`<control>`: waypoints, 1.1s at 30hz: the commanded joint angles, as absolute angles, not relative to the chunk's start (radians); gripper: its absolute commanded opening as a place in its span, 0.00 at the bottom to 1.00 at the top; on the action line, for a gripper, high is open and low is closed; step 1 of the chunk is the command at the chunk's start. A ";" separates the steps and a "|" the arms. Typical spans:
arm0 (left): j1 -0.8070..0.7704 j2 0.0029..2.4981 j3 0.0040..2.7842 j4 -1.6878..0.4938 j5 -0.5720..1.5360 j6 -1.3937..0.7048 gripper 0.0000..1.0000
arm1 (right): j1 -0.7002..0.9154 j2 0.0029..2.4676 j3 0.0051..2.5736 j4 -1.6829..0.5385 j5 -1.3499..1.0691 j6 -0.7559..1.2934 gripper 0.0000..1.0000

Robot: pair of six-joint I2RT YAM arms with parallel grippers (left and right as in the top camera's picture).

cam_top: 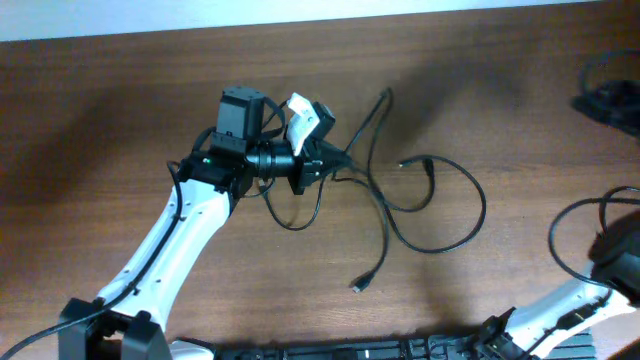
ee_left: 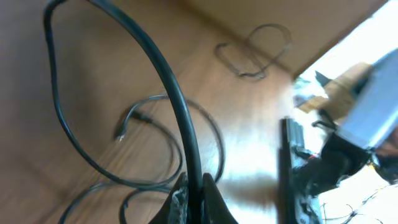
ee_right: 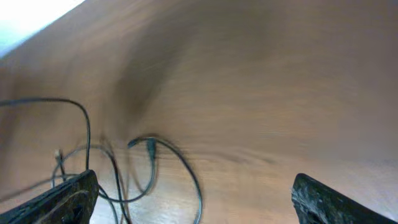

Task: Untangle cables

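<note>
Pinching one of the cables (ee_left: 179, 106): left tool (ee_left: 194, 190) | right tool (ee_right: 194, 186): spread, empty

My table (cam_top: 90, 120) is brown wood grain. Thin black cables (cam_top: 484, 205) sprawl across it in loose loops, one plug (cam_top: 357, 287) lying apart.

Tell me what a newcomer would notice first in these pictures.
First, the black cables sprawled in loose loops across the middle of the wooden table. Next, the left gripper at the left side of the tangle, shut on one of the cables, which arcs up out of its fingers in the left wrist view. The right gripper hangs open off to the right, holding nothing.
</note>
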State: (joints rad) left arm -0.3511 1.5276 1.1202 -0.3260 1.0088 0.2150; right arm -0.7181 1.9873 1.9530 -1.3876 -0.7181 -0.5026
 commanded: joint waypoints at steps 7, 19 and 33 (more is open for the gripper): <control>-0.348 1.277 1.129 -0.262 1.138 0.259 0.00 | -0.264 1.936 2.063 -1.437 -0.795 -0.666 0.99; -0.348 1.195 1.129 -0.273 1.129 0.228 0.00 | 0.027 1.660 2.149 -1.489 -1.039 -1.018 0.99; -0.419 1.195 1.129 -0.272 1.216 0.196 0.00 | 0.270 1.609 2.149 -1.688 -0.793 -1.383 0.77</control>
State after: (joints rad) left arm -0.3866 1.2068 1.1202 -0.2790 1.1824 0.2070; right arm 0.2626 1.6131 2.1391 -1.6871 -0.8192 -1.3647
